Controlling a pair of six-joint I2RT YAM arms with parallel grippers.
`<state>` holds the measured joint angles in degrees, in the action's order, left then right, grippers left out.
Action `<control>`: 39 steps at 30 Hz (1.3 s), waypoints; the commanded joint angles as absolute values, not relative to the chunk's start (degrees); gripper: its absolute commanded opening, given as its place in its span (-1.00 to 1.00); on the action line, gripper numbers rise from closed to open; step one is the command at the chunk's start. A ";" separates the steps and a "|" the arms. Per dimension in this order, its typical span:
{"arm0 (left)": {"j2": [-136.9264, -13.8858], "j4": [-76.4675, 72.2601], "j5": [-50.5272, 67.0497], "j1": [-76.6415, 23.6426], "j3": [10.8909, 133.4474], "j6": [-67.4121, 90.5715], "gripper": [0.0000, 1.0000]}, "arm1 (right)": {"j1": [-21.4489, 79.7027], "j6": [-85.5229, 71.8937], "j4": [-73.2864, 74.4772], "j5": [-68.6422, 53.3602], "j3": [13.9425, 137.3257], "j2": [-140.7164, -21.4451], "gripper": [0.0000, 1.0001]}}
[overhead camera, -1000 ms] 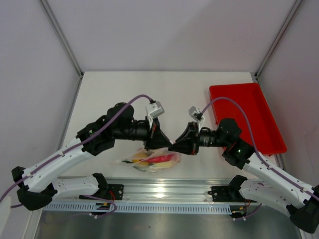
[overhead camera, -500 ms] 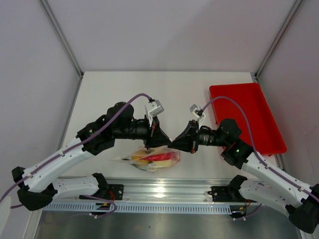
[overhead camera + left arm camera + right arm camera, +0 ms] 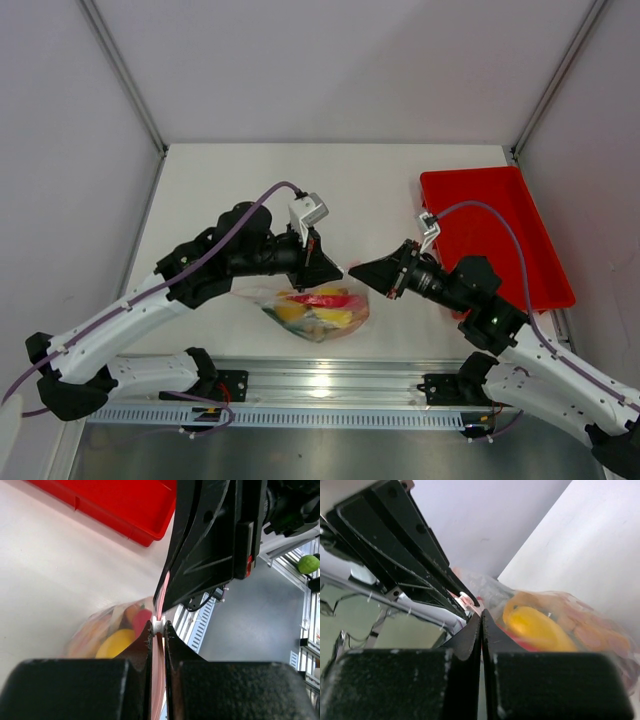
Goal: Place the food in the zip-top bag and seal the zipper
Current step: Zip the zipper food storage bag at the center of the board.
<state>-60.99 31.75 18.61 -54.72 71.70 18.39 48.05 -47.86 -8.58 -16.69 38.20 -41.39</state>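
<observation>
Left hand [image 3: 158, 626]: closed, zipper [image 3: 158, 675] pinched between fingers, pink-red strip clamped there. Right hand [image 3: 481, 616]: fingers pressed fully together, pink-red strip seen between them; tip set near left hand, by upper edge of zip-top bag [image 3: 318, 308]. Bag found below left hand, at near edge of tabletop [image 3: 250, 180]. Food [image 3: 535, 627] seen inside bag: yellow and red pieces. Red tray [image 3: 500, 200] placed at right, apart from bag.

White-and-black arms [image 3: 130, 315], purple cables [image 3: 262, 197], black fingers [image 3: 136, 652]
</observation>
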 commanded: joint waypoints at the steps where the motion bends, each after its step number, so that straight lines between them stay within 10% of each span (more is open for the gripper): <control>1: -60.91 37.70 17.84 -54.58 73.13 17.40 -0.99 | 47.64 -51.50 -11.70 -6.69 37.97 -37.45 -1.00; 17: -55.99 40.34 18.19 -53.96 71.72 16.17 -0.99 | 43.42 -42.56 -8.45 -27.38 40.68 -39.27 -1.00; 23: -55.64 38.58 23.20 -53.96 71.63 16.26 -0.99 | 43.33 -29.03 2.26 -38.31 49.74 -44.73 -0.10; 39: -54.93 37.00 25.93 -53.96 70.84 17.40 -0.99 | 42.27 -26.63 -1.93 -49.66 51.94 -53.17 -0.24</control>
<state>-55.86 39.57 24.18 -54.43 70.87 17.47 42.46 -28.16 0.99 -47.27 51.37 -53.74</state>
